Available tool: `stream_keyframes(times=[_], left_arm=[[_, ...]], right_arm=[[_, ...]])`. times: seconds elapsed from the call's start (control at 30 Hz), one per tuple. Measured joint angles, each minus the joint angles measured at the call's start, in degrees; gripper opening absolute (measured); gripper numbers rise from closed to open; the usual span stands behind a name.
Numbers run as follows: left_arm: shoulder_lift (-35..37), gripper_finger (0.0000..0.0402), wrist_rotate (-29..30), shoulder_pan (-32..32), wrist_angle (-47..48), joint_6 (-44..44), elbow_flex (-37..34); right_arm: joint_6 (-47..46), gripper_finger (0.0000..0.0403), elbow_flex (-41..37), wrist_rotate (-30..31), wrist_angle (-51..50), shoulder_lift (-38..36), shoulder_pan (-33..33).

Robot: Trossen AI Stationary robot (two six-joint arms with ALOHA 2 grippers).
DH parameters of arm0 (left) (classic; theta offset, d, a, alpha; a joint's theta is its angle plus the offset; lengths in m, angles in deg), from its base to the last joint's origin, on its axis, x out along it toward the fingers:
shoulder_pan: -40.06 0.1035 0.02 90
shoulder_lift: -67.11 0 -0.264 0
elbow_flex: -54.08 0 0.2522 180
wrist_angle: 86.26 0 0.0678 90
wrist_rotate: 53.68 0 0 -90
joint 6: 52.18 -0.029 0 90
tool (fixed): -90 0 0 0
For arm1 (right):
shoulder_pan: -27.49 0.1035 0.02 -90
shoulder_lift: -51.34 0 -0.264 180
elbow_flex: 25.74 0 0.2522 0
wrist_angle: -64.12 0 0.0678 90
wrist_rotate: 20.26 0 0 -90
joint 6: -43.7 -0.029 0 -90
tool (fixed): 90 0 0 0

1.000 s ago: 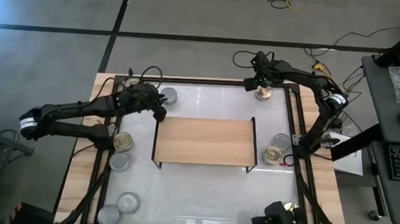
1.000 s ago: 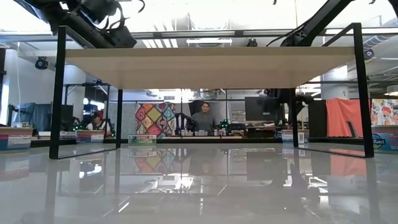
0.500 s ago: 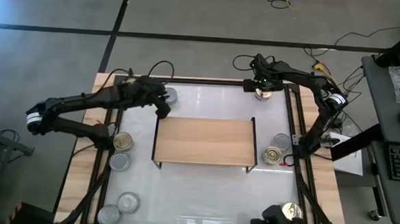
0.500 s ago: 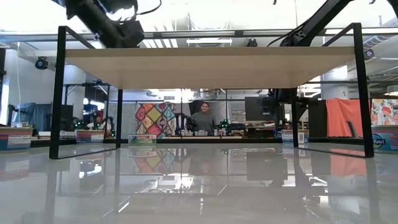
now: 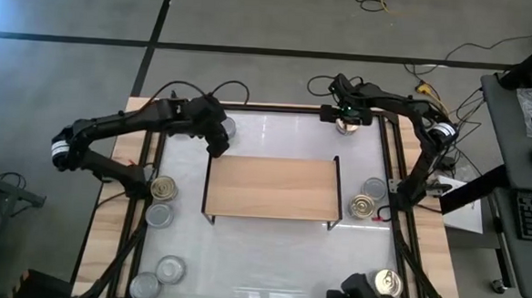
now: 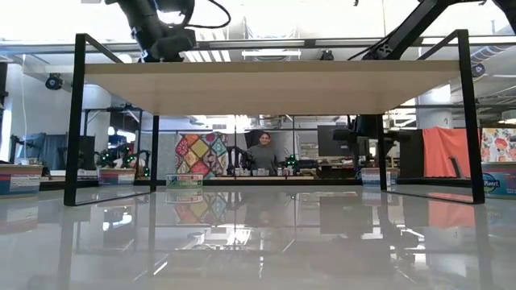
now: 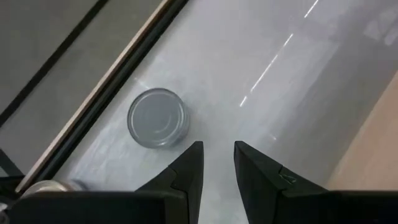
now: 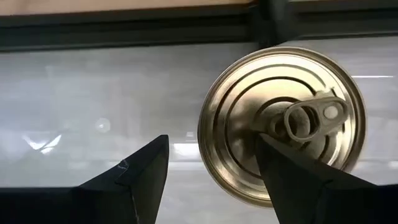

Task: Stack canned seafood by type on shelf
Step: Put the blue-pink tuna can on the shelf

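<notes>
While the high view has the left gripper (image 5: 217,147) at the shelf's (image 5: 271,186) far-left corner, left wrist view shows narrow, empty jaws near a silver can (image 7: 157,117); right wrist: right gripper (image 8: 211,163) wide, beside a gold can (image 8: 283,122).

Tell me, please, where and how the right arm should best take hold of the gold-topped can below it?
Probably from straight above, across the round side wall of the gold-topped can. It stands upright, pull tab up, so its flat ribbed top gives no purchase. The right gripper hangs open over it, off centre, so it should first centre its jaws on the can.
</notes>
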Motion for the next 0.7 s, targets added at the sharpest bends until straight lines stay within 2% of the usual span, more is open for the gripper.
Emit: stream_keyframes(times=[0.23, 0.33, 0.43, 0.57, 0.7], left_arm=[[-3.7, 0.0075, -1.1, 0.0, 5.0, 2.1, 3.8], [-5.9, 0.0075, -1.1, 0.0, 5.0, 2.2, 5.9], [-8.1, 0.0075, -1.0, 0.0, 5.6, 1.1, 8.4], [-11.4, 0.0075, -1.0, 0.0, 13.2, 1.7, 13.0], [-12.8, 0.0075, -1.0, 0.1, 18.8, 2.5, 14.7]], right_arm=[[-0.1, 0.0239, 1.5, -5.0, 0.8, -0.2, 4.6], [1.7, 0.0242, 3.7, -5.0, -0.6, -0.4, 5.6], [3.4, 0.0247, 6.8, -2.3, -3.8, -0.7, 5.2], [7.4, 0.0253, 9.8, 2.9, -7.6, -0.7, 3.2], [9.5, 0.0258, 9.8, 3.0, -8.5, -0.7, -0.1]])
